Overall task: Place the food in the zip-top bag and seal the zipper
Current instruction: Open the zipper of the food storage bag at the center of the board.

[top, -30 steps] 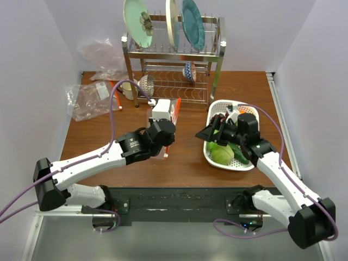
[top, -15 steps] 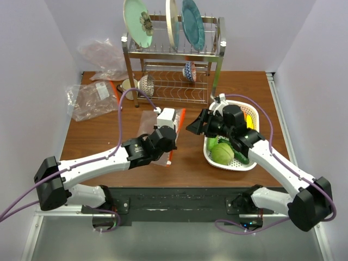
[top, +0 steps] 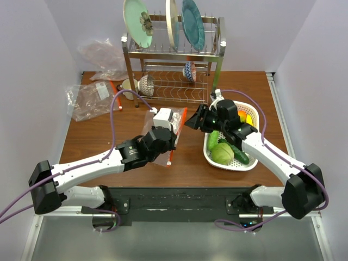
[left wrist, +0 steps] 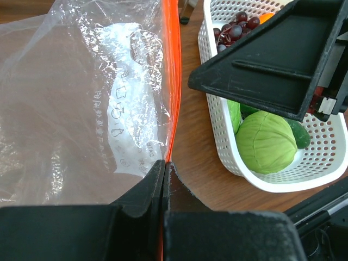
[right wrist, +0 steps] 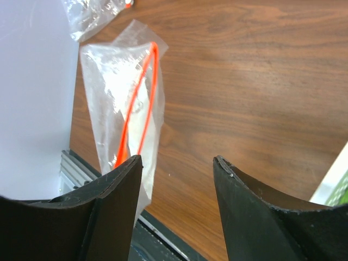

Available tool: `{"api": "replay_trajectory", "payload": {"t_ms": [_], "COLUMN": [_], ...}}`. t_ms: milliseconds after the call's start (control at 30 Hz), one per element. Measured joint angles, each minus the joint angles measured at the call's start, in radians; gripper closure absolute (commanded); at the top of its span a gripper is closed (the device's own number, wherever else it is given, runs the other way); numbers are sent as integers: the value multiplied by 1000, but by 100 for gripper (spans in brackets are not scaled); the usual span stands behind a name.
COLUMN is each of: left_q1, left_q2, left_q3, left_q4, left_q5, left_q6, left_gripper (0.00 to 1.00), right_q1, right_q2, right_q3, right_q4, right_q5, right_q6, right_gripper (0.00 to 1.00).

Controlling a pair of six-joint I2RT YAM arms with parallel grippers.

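The left gripper [left wrist: 165,164] is pinching its jaws tight on the zipper [left wrist: 172,81] of the zip-top bag [left wrist: 81,109], which is being held over the wooden table [top: 244,89], just beside the white mesh basket [left wrist: 216,136]. The right gripper [right wrist: 176,163] is hovering near the bag's mouth with its jaws standing apart (nothing between them). The cabbage [left wrist: 266,142], a cucumber [left wrist: 300,135] and the grapes [left wrist: 232,31] are lying in the basket.
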State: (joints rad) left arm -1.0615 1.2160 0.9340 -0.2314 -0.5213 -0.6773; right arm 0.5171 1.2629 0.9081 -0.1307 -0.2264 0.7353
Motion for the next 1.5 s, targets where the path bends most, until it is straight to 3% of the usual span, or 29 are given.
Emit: {"api": "replay_trajectory", "payload": {"t_ms": [533, 667, 900, 1300, 1500], "left_q1": [0, 0, 0, 0, -13], "left_q2": [2, 2, 3, 20, 18], "left_q3": [0, 0, -14, 77, 132], "left_q4": [15, 16, 25, -170, -203], "left_q5": [46, 47, 44, -88, -75], "left_q6": [-11, -11, -11, -32, 10], "left_gripper": [100, 100, 100, 100, 100], "right_q1": [19, 43, 64, 89, 97], "right_q2": [48, 65, 58, -59, -48], "right_q3": [8, 10, 11, -1, -8], "right_q4": [31, 34, 29, -27, -61], "right_q5": [0, -1, 0, 35, 71], "right_q6": [6, 5, 5, -13, -23], "right_gripper": [41, 67, 100, 100, 100]}}
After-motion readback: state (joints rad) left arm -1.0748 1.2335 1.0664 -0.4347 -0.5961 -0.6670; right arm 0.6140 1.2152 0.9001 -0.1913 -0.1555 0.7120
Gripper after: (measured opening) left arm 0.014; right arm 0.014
